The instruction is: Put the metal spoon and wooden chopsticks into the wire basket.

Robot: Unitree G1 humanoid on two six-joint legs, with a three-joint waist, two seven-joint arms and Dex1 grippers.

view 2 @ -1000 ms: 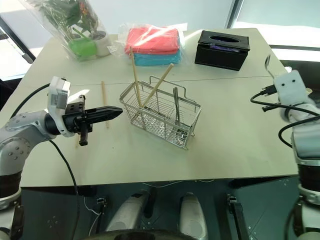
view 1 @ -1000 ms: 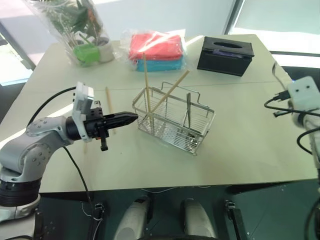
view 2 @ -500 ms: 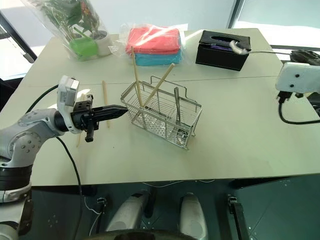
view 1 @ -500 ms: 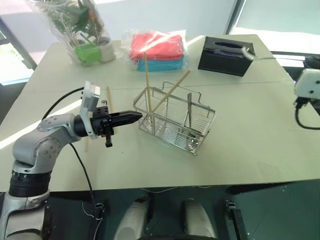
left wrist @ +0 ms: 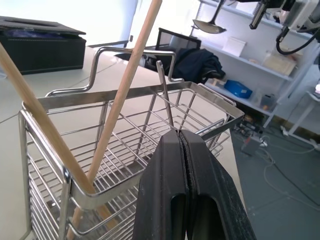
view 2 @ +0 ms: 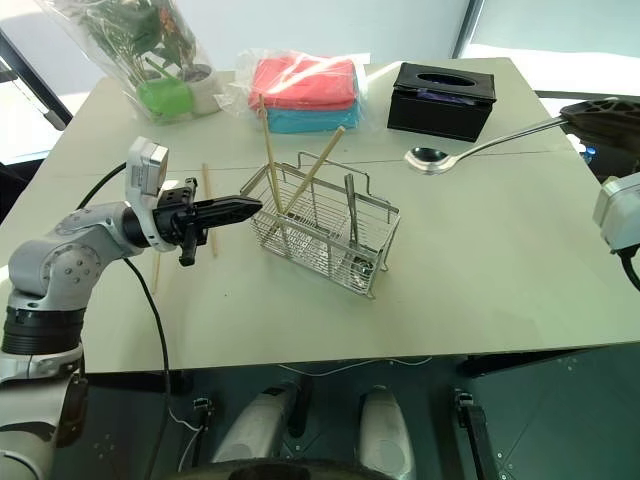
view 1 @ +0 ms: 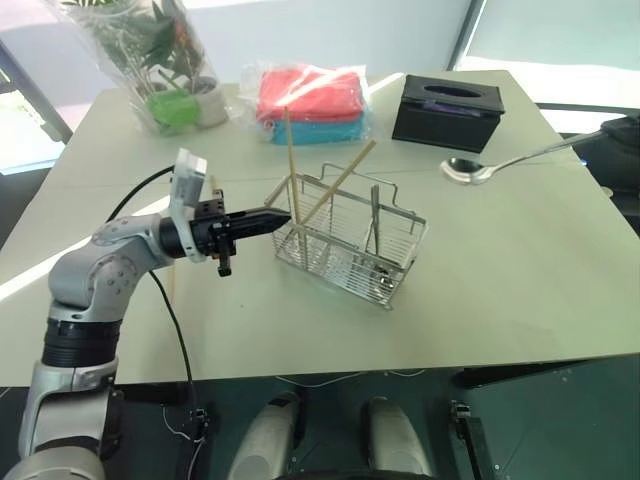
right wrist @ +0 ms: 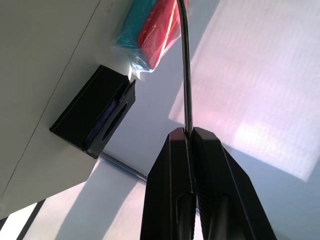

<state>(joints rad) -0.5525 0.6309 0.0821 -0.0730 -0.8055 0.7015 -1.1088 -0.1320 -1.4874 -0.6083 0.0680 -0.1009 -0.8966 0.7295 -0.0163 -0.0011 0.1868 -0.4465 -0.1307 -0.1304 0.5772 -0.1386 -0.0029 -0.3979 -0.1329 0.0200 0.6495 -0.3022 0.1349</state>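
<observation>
**Spoon held aloft over the table**

The right gripper (right wrist: 191, 131) pinches the metal spoon (view 2: 432, 158) by its handle, bowl reaching out level beyond the fingers. The left gripper (view 1: 283, 217), closed and empty, points level, tip at the wire basket (view 1: 400, 247) holding wooden chopsticks (view 1: 290, 165).

A pale beige table (view 1: 500, 270) carries the wire basket (view 1: 352, 240) near its middle. At the far edge sit a bagged potted plant (view 1: 165, 60) on the left, wrapped red and teal cloths (view 1: 312, 100) beside it, and a black tissue box (view 1: 447, 110) to the right. Two loose chopsticks lie left of the basket.
</observation>
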